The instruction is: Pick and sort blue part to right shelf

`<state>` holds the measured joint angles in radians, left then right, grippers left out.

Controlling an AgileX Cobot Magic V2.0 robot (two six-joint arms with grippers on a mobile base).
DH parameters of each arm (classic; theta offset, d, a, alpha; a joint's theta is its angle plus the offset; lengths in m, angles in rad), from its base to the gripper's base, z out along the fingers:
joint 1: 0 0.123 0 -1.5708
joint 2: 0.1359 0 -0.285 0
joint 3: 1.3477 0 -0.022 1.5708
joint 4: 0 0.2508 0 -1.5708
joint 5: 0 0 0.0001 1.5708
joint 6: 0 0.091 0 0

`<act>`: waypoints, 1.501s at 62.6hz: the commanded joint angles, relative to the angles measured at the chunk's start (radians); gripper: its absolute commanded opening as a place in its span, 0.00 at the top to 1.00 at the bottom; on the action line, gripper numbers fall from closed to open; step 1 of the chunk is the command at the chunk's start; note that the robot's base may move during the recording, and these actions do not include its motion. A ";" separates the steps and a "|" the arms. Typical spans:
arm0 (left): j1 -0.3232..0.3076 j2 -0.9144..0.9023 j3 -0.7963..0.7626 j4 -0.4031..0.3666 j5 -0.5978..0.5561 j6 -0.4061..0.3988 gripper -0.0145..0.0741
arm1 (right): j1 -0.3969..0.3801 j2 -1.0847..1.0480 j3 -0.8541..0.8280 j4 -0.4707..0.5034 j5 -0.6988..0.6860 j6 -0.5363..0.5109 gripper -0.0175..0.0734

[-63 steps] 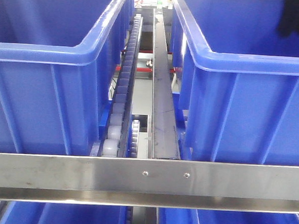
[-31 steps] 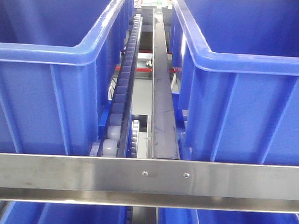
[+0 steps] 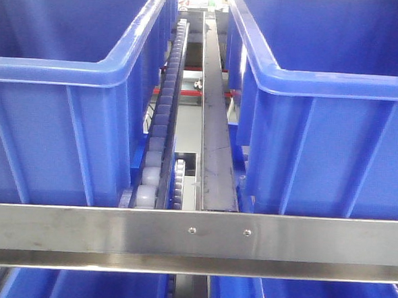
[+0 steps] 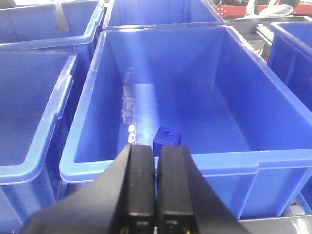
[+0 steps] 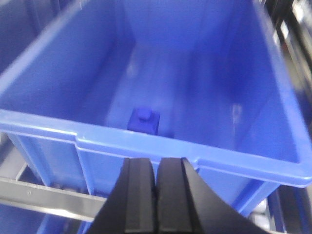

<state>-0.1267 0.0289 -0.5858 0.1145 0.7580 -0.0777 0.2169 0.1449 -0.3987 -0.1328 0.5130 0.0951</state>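
In the left wrist view a small blue part [image 4: 167, 138] with a round mark on top stands on the floor of a large blue bin [image 4: 204, 161], near its front wall. My left gripper [image 4: 156, 148] is shut and empty, outside the bin, just in front of its rim. In the right wrist view another small blue part [image 5: 144, 120] stands inside a blue bin [image 5: 146, 142] near its front wall. My right gripper [image 5: 156, 163] is shut and empty, in front of and slightly above that rim. The shelf's steel front rail [image 3: 112, 235] shows in the front view, where neither gripper is visible.
Two large blue bins [image 3: 51, 133] [image 3: 334, 144] sit either side of a grey roller track [image 3: 161, 120] and a dark metal divider [image 3: 214, 123]. Two small screws [image 3: 192, 230] are in the rail. More blue bins [image 4: 34, 97] stand beside and below. A steel rail [image 5: 44, 195] runs under the right bin.
A dark shape at the upper right of the right bin a second ago has left the front view. The bins and the rail have not moved.
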 commanded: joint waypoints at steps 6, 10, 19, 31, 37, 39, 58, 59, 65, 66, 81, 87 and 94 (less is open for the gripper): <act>-0.008 0.016 -0.021 0.005 -0.088 -0.002 0.70 | 0.000 -0.020 -0.022 -0.013 -0.115 -0.005 0.72; -0.008 0.016 -0.021 0.005 -0.088 -0.002 0.70 | 0.000 -0.020 -0.022 -0.013 -0.116 -0.005 0.72; -0.008 0.016 -0.021 0.005 -0.088 -0.002 0.70 | 0.000 -0.020 -0.022 -0.013 -0.116 -0.005 0.72; -0.008 0.016 -0.021 0.005 -0.088 -0.002 0.70 | 0.000 -0.020 -0.022 -0.013 -0.116 -0.005 0.72; -0.008 0.016 -0.015 0.000 -0.093 -0.002 0.70 | 0.000 -0.020 -0.022 -0.013 -0.116 -0.005 0.72; -0.008 0.016 -0.005 -0.002 -0.098 -0.002 0.70 | 0.000 -0.020 -0.022 -0.013 -0.116 -0.005 0.72; 0.067 -0.058 0.301 -0.037 -0.395 -0.002 0.70 | 0.000 -0.020 -0.022 -0.013 -0.116 -0.005 0.72; 0.069 -0.058 0.328 -0.042 -0.428 -0.002 0.70 | 0.000 -0.020 -0.022 -0.013 -0.116 -0.005 0.72; 0.074 -0.057 0.458 -0.048 -0.599 -0.002 0.70 | 0.000 -0.020 -0.022 -0.013 -0.116 -0.005 0.72; 0.074 -0.057 0.484 -0.048 -0.622 -0.002 0.70 | 0.000 -0.020 -0.022 -0.013 -0.115 -0.005 0.72; 0.072 -0.057 0.617 -0.074 -0.746 -0.004 0.70 | 0.000 -0.020 -0.022 -0.013 -0.116 -0.005 0.72; 0.072 -0.057 0.617 -0.084 -0.746 -0.004 0.70 | 0.000 -0.020 -0.022 -0.013 -0.114 -0.005 0.72; 0.072 -0.057 0.617 -0.084 -0.744 -0.004 0.70 | 0.000 -0.020 -0.022 -0.013 -0.116 -0.005 0.72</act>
<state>-0.0530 -0.0058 0.0077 0.0422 0.1109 -0.0777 0.2169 0.1141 -0.3964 -0.1328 0.4894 0.0951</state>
